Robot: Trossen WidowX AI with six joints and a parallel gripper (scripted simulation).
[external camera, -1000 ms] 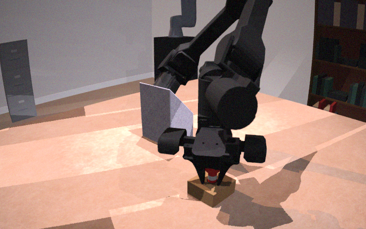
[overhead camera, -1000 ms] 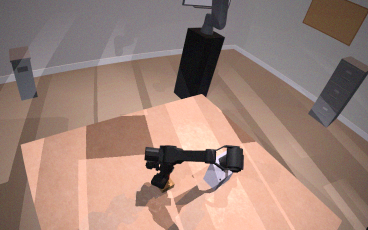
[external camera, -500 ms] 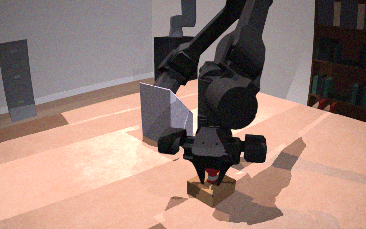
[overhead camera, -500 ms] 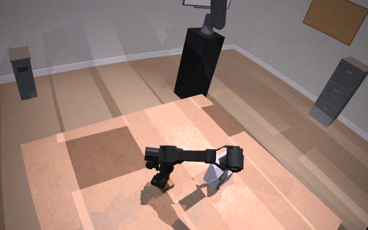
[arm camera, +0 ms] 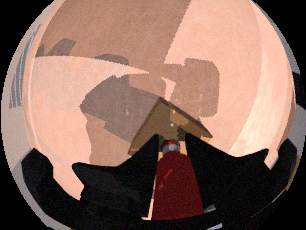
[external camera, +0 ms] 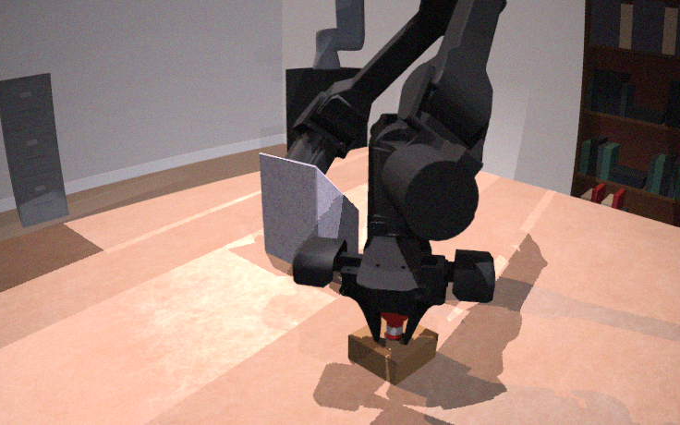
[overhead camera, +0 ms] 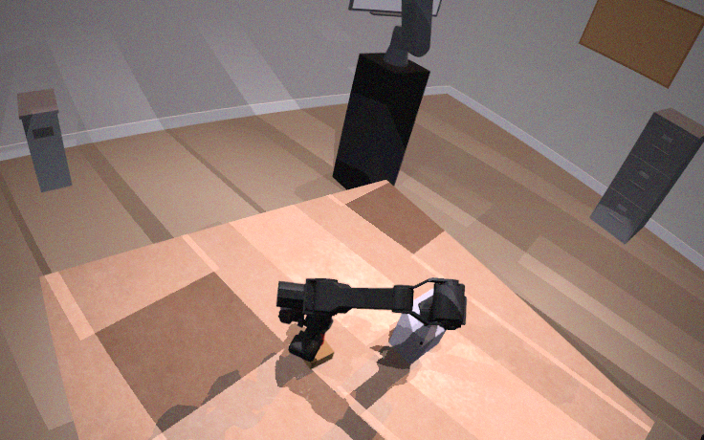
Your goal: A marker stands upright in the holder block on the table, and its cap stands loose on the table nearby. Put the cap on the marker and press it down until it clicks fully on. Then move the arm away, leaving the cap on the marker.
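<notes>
Sunlit, shadow-banded wooden table (external camera: 121, 327); filing cabinet (external camera: 31, 148) and bookshelf (external camera: 649, 105) beyond.

One cap (external camera: 394, 320), one marker (external camera: 393, 333), one holder block (external camera: 392, 355), one tool (external camera: 393, 330).

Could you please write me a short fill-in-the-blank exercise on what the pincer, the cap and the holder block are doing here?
1. The pincer is shut on the ____ cap.
2. The cap sits directly above the brown holder ____.
3. The pincer points straight ____ toward the table.

Missing words: red; block; down
</notes>
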